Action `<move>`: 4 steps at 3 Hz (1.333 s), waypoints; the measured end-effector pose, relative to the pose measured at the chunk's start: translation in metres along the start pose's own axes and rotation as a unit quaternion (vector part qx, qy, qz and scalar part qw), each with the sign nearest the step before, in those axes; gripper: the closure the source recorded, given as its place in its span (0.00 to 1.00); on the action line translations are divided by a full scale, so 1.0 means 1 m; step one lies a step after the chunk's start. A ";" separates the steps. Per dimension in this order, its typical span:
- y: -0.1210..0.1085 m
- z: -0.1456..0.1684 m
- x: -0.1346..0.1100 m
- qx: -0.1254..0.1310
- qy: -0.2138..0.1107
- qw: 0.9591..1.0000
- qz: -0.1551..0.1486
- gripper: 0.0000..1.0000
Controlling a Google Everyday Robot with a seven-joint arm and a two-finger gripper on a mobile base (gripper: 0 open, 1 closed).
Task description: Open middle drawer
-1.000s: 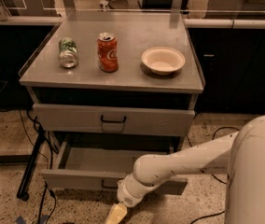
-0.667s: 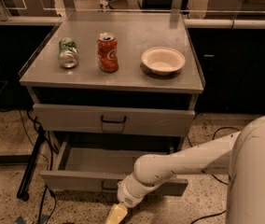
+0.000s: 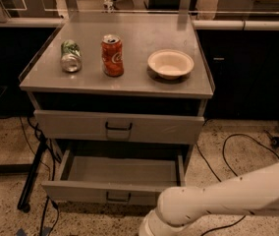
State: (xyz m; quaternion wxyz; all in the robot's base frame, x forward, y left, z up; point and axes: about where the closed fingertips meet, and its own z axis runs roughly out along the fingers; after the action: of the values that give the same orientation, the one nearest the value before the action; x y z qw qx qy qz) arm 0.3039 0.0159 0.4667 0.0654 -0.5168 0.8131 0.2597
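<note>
Middle drawer [image 3: 80, 191]: pulled well out of the cabinet, below the shut top drawer [image 3: 154, 128]; its tray shows nothing inside.
Drawer handle [image 3: 117, 196]: small, dark, at the centre of the front, now uncovered; a second ago my wrist stood in front of it.
Drawer travel: unchanged over the last second; the front sits where it sat.
My arm [image 3: 228, 195]: it has risen a little and moved to the right, and crosses the bottom right corner with the wrist at the bottom edge.
My gripper: below the bottom edge, out of view, just in front of the drawer front; I cannot tell whether it is spread or pressed together.
Finding: I judge the pull finished and the handle let go, so the task looks done.
Cabinet top [image 3: 129, 85]: green can [image 3: 70, 56] on its side, orange soda can [image 3: 112, 56] upright, white bowl [image 3: 170, 63]; none has shifted.
Floor: cable [image 3: 237, 146] loops right of the cabinet.
</note>
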 end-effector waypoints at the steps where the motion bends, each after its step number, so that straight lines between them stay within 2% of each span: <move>1: 0.010 -0.002 0.013 -0.001 0.011 1.000 -0.002 0.00; 2: 0.009 -0.002 -0.014 0.005 -0.002 1.000 -0.024 0.00; 3: 0.012 0.009 -0.056 0.000 -0.013 0.997 -0.070 0.00; 4: 0.012 0.010 -0.056 0.000 -0.014 0.997 -0.069 0.00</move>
State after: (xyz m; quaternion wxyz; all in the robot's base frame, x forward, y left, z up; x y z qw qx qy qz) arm 0.3178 0.0693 0.4836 0.0941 -0.5684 0.7742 0.2619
